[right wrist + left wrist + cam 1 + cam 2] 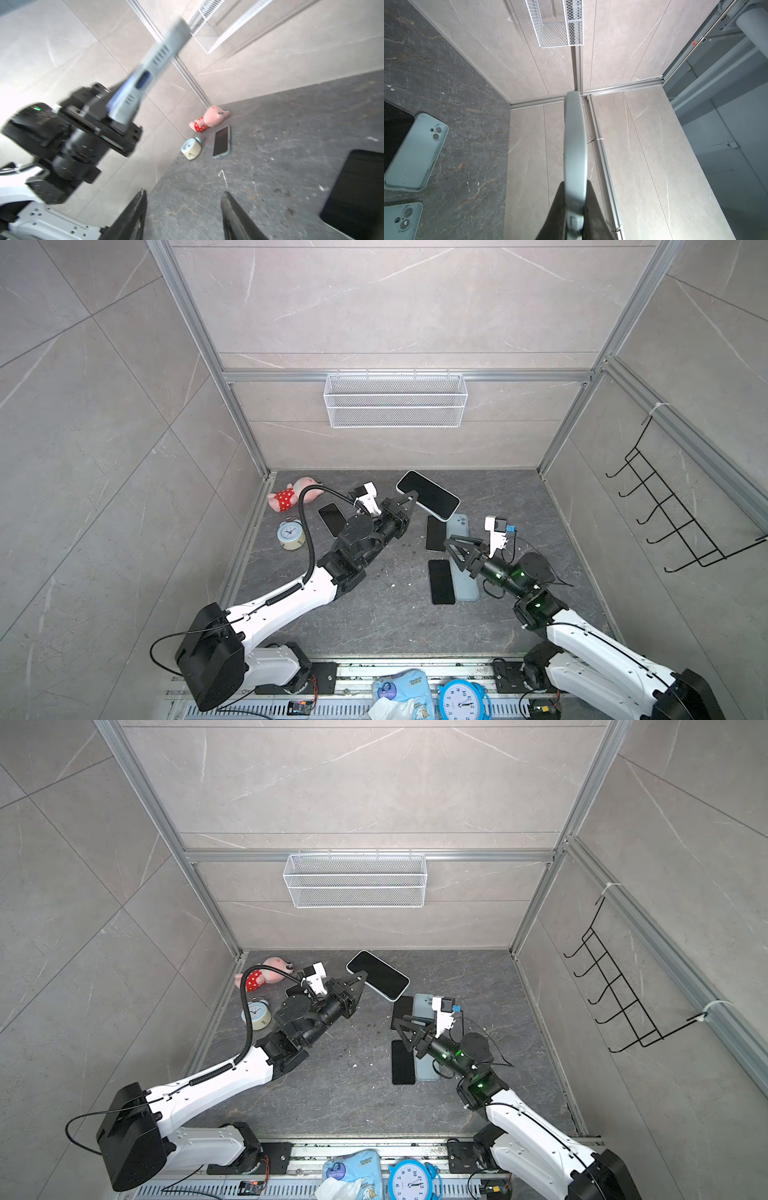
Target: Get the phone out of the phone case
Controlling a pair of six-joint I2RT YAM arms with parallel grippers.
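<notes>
Now the left pincer is clamping the cased phone by one edge, aloft over the worktop, its long axis slanting toward the right pincer, which is hanging parted and empty near its closer end.

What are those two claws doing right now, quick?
Left gripper: closed, holding the cased phone up off the floor.
Right gripper: jaws open, holding nothing.
</notes>
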